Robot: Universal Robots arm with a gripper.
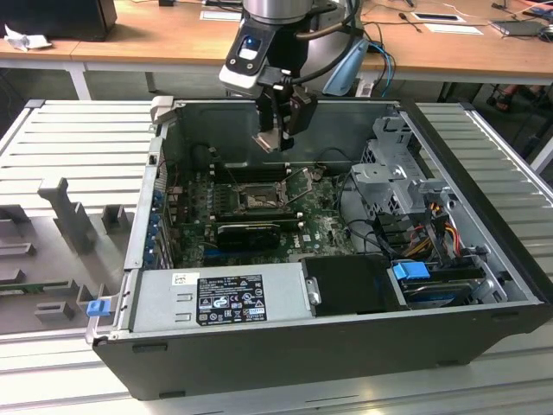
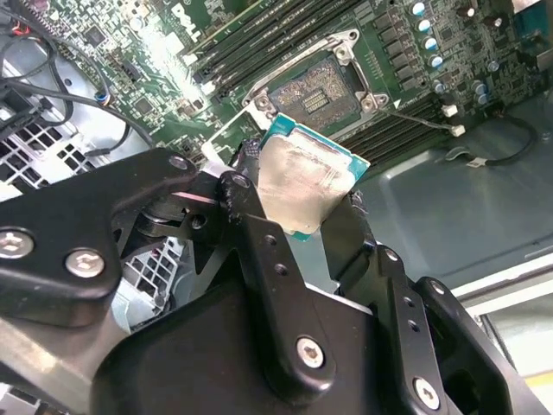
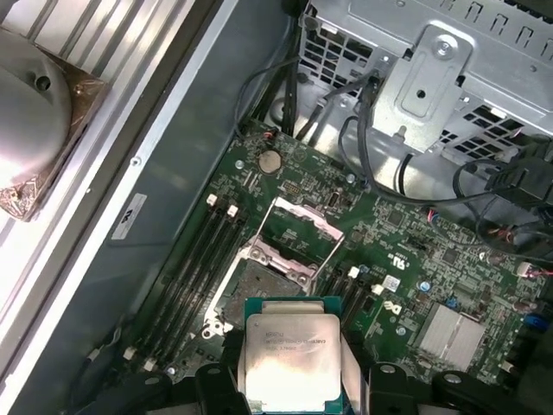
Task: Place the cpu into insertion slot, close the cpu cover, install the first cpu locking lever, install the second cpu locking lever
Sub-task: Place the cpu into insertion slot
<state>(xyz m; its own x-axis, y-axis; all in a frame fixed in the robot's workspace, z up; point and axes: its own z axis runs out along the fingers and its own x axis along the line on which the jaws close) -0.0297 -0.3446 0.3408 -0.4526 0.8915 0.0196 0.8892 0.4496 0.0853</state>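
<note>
Cpu (image 2: pixel 304 177): held in the air above the motherboard, grey metal top showing in both wrist views. In the exterior view it hangs at about 12 o'clock from the socket, apart from the board.
Gripper (image 1: pixel 278 130): fingers narrowed onto 2 opposite edges of the cpu, carrying it.
Insertion slot (image 3: pixel 259 287): bare and uncovered, its dark contact field showing. In the first wrist view the cpu sits just short of it, not yet over it.
Cpu cover (image 3: pixel 299 226): swung up and open on the far side of the slot from the cpu, so the way down looks free.
Neighbours, exterior view: graphics card (image 1: pixel 247 232) just beside the slot at 6 o'clock, drive cage (image 1: pixel 390 177) at 3 o'clock, power supply (image 1: pixel 220 296) farther off at 6 o'clock.
Step in hand: step 1 of 4, by my reading. The cpu is on its way to the slot, and the cover and both levers are open for it.
Next move calls for: bringing the cpu squarely over the slot, edges parallel to the silvery rim and the chip level, then a slow, light descent. A tilt or offset could bend the contacts.
</note>
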